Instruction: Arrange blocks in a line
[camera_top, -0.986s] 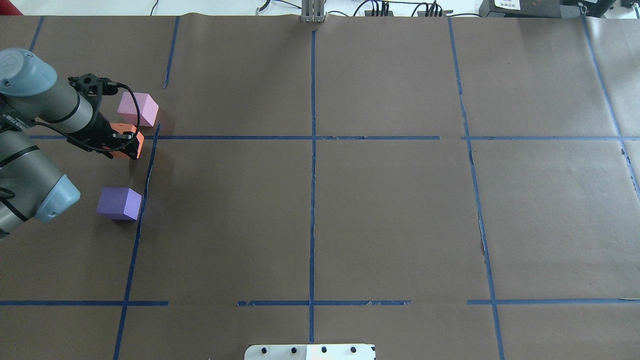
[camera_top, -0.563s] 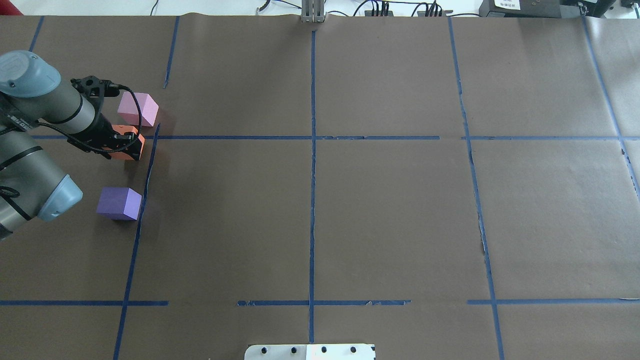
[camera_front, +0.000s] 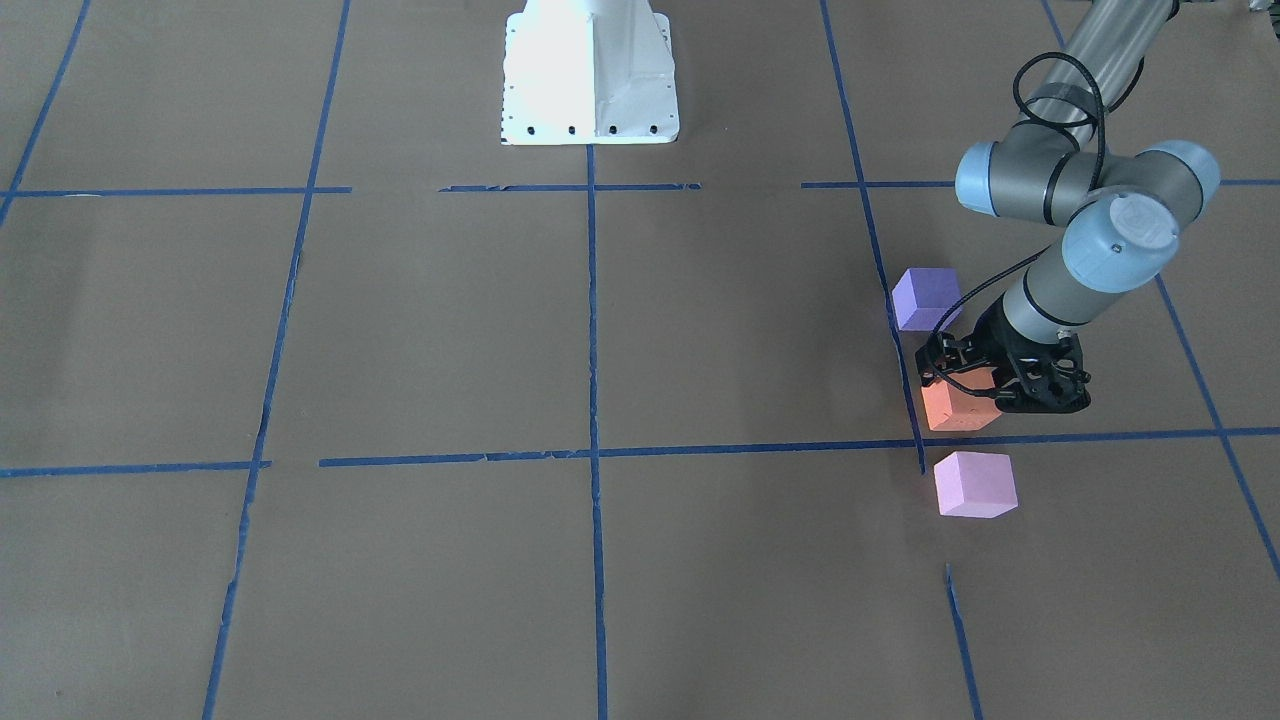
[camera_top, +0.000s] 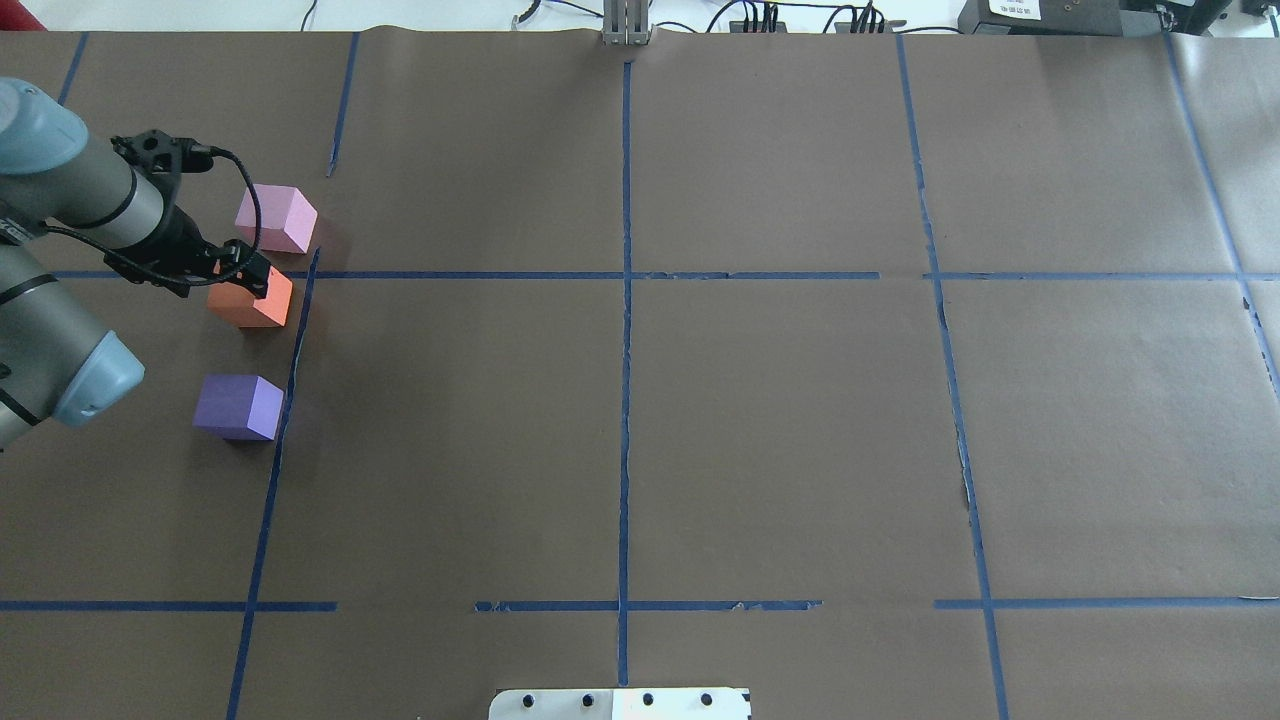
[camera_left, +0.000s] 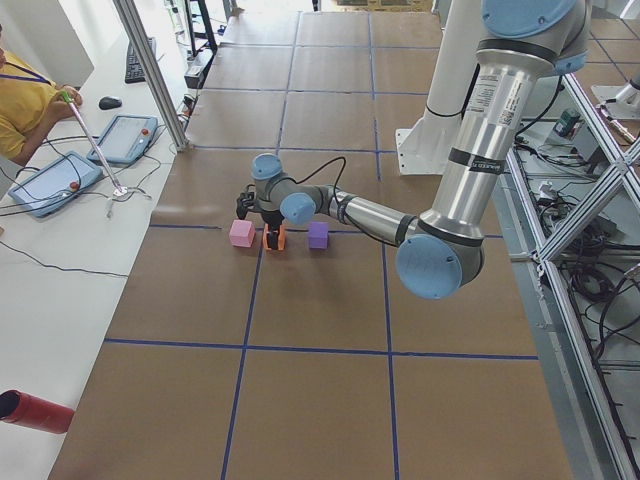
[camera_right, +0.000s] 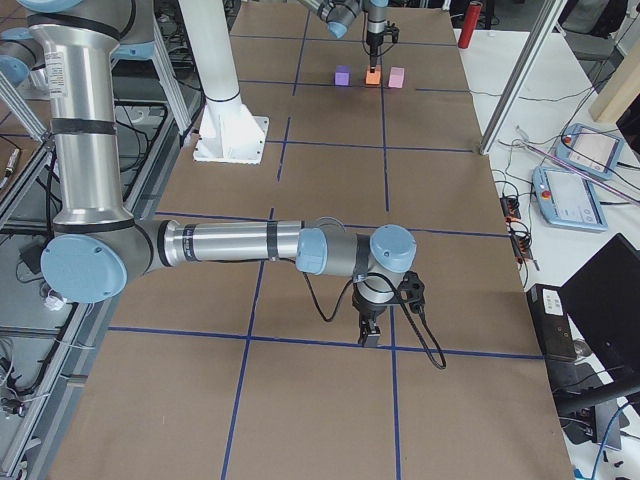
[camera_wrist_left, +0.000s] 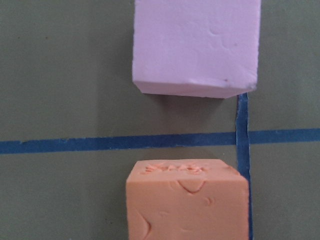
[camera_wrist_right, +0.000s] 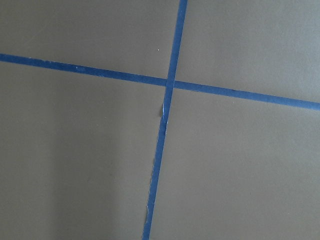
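Observation:
Three blocks stand in a rough row at the table's left: pink block (camera_top: 277, 218), orange block (camera_top: 250, 300), violet-blue block (camera_top: 240, 405). From the front they show as pink (camera_front: 975, 484), orange (camera_front: 958, 408), violet-blue (camera_front: 925, 298). My left gripper (camera_top: 243, 272) is open and hovers just above the orange block, not gripping it. The left wrist view shows the orange block (camera_wrist_left: 187, 200) and the pink block (camera_wrist_left: 197, 45) with no fingers around them. My right gripper (camera_right: 368, 335) points down over bare paper far from the blocks; I cannot tell if it is open or shut.
The table is covered in brown paper with a grid of blue tape lines (camera_top: 625, 300). The robot's white base plate (camera_front: 588, 70) sits at the near middle edge. A red cylinder (camera_left: 35, 412) and the operators' tablets (camera_left: 125, 135) lie on the side bench.
My left gripper, which straddled the orange block, has let it go and drawn up and back to the left. The orange block stays between the pink and violet-blue ones.

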